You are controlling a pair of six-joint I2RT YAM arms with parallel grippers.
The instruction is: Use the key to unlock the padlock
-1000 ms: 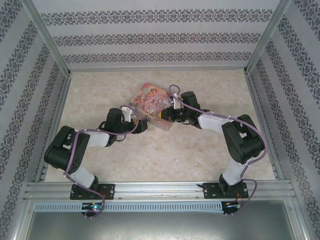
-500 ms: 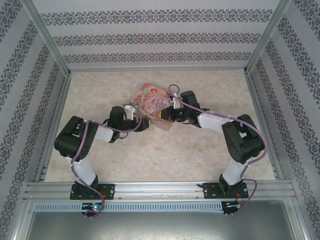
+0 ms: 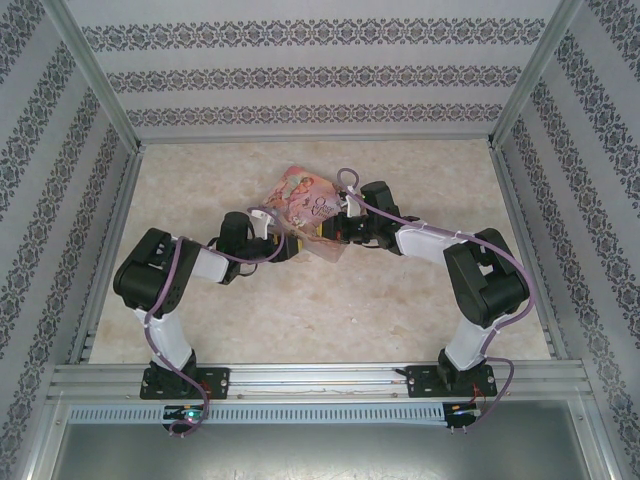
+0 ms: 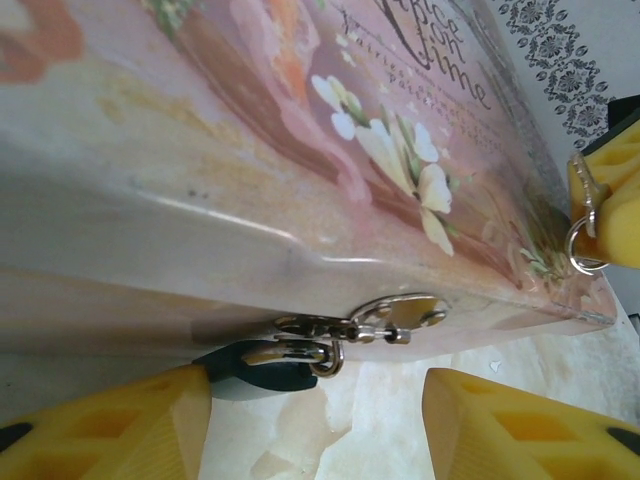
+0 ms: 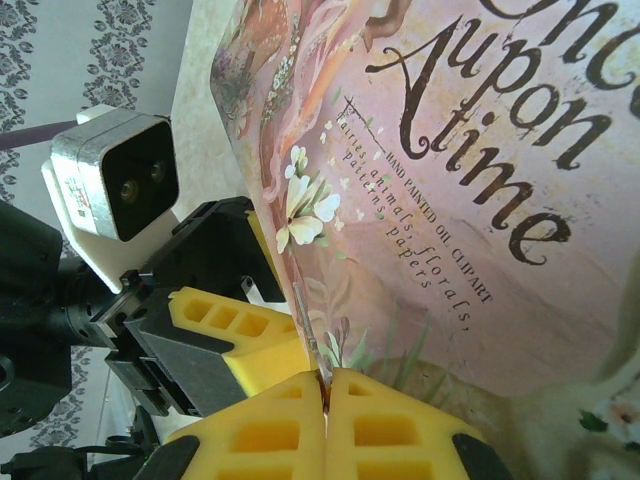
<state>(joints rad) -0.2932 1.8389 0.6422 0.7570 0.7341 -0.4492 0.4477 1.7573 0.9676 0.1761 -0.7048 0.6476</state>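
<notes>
One padlock (image 4: 255,372) against pink tin (image 4: 200,150), between parted fingers of left hand (image 4: 318,410)

Table (image 3: 400,320): flat beige marbled top. Lying on it, centre toward the far side, is one pink illustrated rectangular tin box (image 3: 305,200), set corner-on. A tiny teal-blue padlock with silver shackle (image 4: 255,370) sits at the tin's lower edge; contact with the tabletop is indiscernible.
</notes>
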